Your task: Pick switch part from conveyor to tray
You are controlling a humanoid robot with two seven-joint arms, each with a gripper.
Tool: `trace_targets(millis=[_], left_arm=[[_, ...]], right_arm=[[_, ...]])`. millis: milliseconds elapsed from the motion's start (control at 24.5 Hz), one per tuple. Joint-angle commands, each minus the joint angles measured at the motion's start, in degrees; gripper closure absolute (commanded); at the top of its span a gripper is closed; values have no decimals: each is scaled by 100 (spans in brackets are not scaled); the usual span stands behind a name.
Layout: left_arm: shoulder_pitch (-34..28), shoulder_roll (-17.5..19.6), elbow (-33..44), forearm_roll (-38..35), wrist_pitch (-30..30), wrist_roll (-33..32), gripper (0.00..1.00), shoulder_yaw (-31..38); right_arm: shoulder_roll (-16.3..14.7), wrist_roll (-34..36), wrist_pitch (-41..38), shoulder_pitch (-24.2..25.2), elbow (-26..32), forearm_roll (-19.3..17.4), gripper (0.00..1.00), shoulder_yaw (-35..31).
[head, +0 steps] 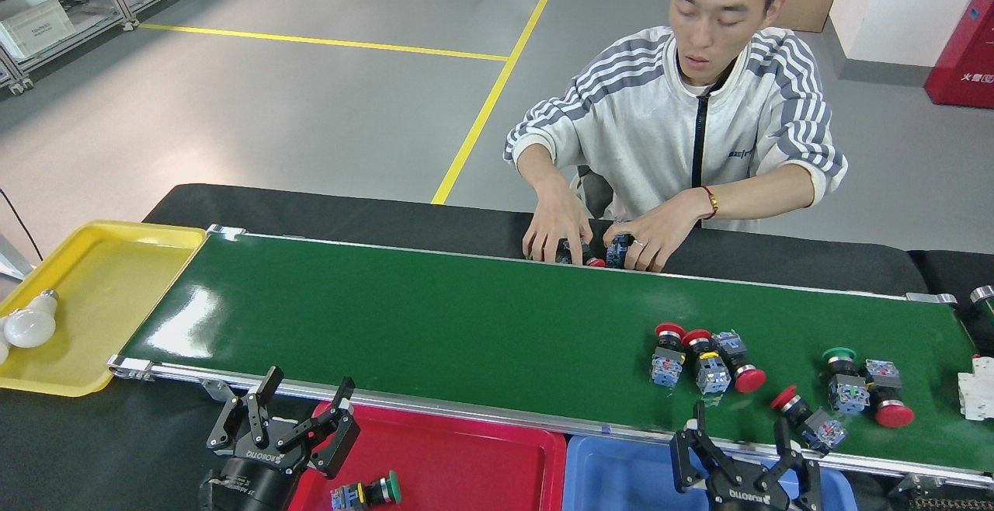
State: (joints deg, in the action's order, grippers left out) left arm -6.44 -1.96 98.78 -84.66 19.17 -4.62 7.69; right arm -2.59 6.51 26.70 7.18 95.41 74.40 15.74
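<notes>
The conveyor [435, 325] is a wide glossy dark-green belt with silver rails. Several switch parts ride on its right part: a cluster of three with red caps [703, 359], a lone red-capped one [808, 418], and a green-and-red pair [858, 387]. Below the near rail lie a red tray [466, 457], holding a green-capped switch part [365, 491], and a blue tray [621, 472]. My left gripper [299, 410] stands open and empty over the red tray's left end. My right gripper [742, 437] is open and empty at the near rail, just below the cluster.
A person sits across the belt, both hands on a pile of switch parts [598, 251] on the black table behind the far rail. A yellow tray [101, 278] at the left holds two white bulbs [31, 325]. A white part [977, 394] sits at the belt's right edge.
</notes>
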Motion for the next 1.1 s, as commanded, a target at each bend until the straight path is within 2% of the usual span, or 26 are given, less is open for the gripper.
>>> trace_targets(millis=[0, 408, 816, 857, 898, 980, 1061], left_arm=[[64, 29, 53, -6, 26, 31, 0, -14], [55, 21, 53, -6, 26, 22, 0, -14], [73, 21, 36, -6, 35, 31, 0, -22], [90, 21, 9, -6, 35, 22, 0, -22], [117, 21, -8, -6, 35, 31, 0, -22], [169, 21, -26, -15, 87, 22, 0, -57], [187, 21, -26, -15, 158, 22, 0, -110]], right_arm=[[66, -343, 46, -208, -22, 101, 2, 114], [171, -984, 2, -709, -602, 224, 2, 465], [250, -1178, -33, -1667, -1569, 154, 2, 448], [303, -1178, -33, -1755, -1684, 145, 4, 448], [347, -1187, -60, -1851, -1815, 145, 24, 456], [347, -1248, -349, -1939, -1947, 145, 75, 456], [356, -1266, -692, -1922, -1912, 145, 96, 456]])
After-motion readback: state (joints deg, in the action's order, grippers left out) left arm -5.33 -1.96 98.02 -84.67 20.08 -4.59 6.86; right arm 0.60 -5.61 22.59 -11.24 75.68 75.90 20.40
